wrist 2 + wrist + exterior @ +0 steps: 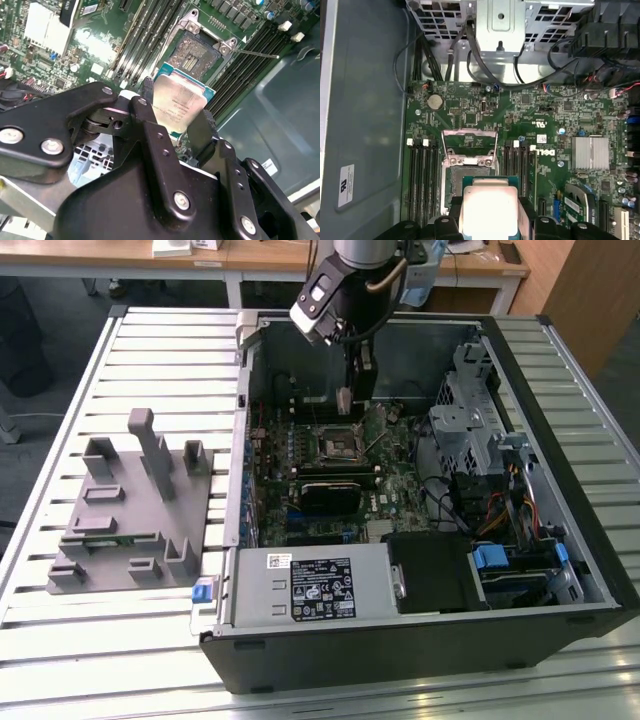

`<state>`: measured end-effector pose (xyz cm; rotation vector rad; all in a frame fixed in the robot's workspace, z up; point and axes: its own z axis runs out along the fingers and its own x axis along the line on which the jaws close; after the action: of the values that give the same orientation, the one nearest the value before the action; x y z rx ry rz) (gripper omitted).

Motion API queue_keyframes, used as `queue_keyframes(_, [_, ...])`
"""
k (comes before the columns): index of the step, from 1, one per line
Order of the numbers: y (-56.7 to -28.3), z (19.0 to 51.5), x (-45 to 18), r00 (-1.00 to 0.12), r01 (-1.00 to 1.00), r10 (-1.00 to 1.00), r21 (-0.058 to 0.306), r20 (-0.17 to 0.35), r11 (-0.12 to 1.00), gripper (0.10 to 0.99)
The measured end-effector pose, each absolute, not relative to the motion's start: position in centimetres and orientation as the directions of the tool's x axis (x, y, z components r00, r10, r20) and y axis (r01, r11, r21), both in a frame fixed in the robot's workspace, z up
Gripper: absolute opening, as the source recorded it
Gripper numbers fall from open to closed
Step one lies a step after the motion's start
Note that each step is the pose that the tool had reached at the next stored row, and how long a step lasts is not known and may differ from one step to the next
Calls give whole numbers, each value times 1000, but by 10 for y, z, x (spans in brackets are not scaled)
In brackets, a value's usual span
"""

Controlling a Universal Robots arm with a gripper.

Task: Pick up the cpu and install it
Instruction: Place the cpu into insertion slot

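While the arm (352, 275) reaches down into the open computer case (400, 655) in the exterior view, the gripper (345, 398) hangs above the green motherboard (400, 490) with its fingers closed on the cpu (344, 400), which is clear of the board. The socket (337, 445) lies just below the gripper, uncovered. A grey holder (130, 530) rests on the slatted table (150, 350), well apart from the gripper towards the exterior view's left, outside the case.

In the second wrist view, the gripper (175, 107) has one black finger pressed against each of two opposite edges of the cpu (180, 102), whose pale silver top faces the camera with a thin green rim showing round it. The socket (192, 55) sits just beyond the fingertips, its frame open, so the cpu is near it but not in it. A thin metal lever (255, 52) sticks out beside the socket, and rows of dark memory slots (145, 30) run along the socket's far side from that lever.

In the first wrist view, the gripper (488, 215) clamps the cpu (487, 210) by its sides, the silver top bright and flat. The socket (467, 165) lies directly ahead of the fingertips, partly overlapped by the cpu's front edge. Memory slots (422, 175) flank the socket on both sides, a round coin battery (435, 101) sits further off, and a ribbed silver heat sink (590, 152) stands well to one side
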<state>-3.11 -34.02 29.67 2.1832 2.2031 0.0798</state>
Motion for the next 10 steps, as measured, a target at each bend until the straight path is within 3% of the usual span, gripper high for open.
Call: queue_keyframes(10, [-338, 279, -33, -10, 998, 1000, 64, 22, 9, 522])
